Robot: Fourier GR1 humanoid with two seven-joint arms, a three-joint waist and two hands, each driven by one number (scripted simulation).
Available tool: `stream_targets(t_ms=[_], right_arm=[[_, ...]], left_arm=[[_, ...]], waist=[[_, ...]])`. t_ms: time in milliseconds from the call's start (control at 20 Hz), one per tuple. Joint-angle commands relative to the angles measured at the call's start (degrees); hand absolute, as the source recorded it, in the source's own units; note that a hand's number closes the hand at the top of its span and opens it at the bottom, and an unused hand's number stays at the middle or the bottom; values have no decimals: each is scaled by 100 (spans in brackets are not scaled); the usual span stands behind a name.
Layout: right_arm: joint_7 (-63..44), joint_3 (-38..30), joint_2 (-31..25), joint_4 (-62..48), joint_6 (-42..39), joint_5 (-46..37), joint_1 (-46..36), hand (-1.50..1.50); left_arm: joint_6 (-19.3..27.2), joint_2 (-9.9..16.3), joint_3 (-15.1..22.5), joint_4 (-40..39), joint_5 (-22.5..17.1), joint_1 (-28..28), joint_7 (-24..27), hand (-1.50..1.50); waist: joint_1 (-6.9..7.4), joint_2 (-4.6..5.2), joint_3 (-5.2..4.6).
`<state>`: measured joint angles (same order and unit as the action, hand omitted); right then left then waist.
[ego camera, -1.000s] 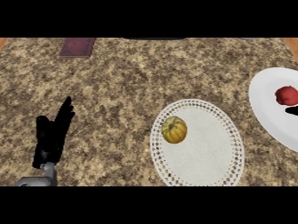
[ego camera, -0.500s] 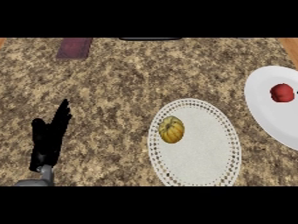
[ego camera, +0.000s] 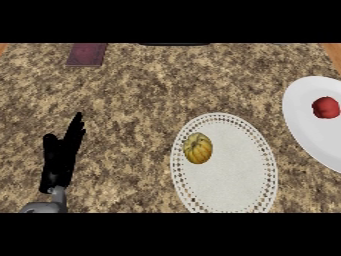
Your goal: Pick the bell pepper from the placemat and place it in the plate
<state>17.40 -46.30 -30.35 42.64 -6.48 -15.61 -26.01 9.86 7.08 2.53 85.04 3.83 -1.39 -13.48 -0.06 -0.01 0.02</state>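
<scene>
1. The speckled brown-and-beige granite tabletop fills most of my view; strips of orange wood show at its upper left and upper right corners.
2. I take the round white lace-edged placemat as my landmark. Its lower rim runs to the bottom edge of the view.
3. Left of the placemat lies a wide stretch of bare granite, reaching as far as my left robot hand. Above the placemat the granite is also open up to the far edge.
4. Far up and left of the placemat, near the far edge, a flat dark maroon rectangular item lies on the tabletop.
5. On the left part of the placemat sits a small yellow-orange ribbed vegetable, near the mat's left rim.
6. Right of the placemat, apart from it, is the round white plate, cut off by the right edge of the view.
7. The red bell pepper lies in the upper part of the plate, well off the placemat.
8. My left robot hand is well left of the placemat, its black fingers straight and pointing up, holding nothing.
9. My right robot hand cannot be made out; only a tiny dark speck shows at the right edge beside the plate.
</scene>
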Motion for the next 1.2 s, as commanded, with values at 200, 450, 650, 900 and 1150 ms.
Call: stream_targets(t_ms=[200,450,650,900,1150], right_arm=[[993,421,-80,-847,267,327,-66,-150],[585,793,13,-443,663,500,166,-150],[348,908,-223,-713,916,446,59,-150],[672,1153,-155,-944,1230,605,162,-150],[519,1153,-304,-978,1415,670,295,-150]], left_arm=[[-256,68,-101,16,-5,167,172,0],[-125,-106,28,515,159,274,-227,0],[-192,-25,-247,-127,114,-347,-127,0],[-148,-145,-273,-88,167,-57,114,0],[-148,-281,-145,-285,301,82,484,0]], waist=[[67,16,4],[41,2,1],[30,9,0],[30,6,0],[30,8,0]])
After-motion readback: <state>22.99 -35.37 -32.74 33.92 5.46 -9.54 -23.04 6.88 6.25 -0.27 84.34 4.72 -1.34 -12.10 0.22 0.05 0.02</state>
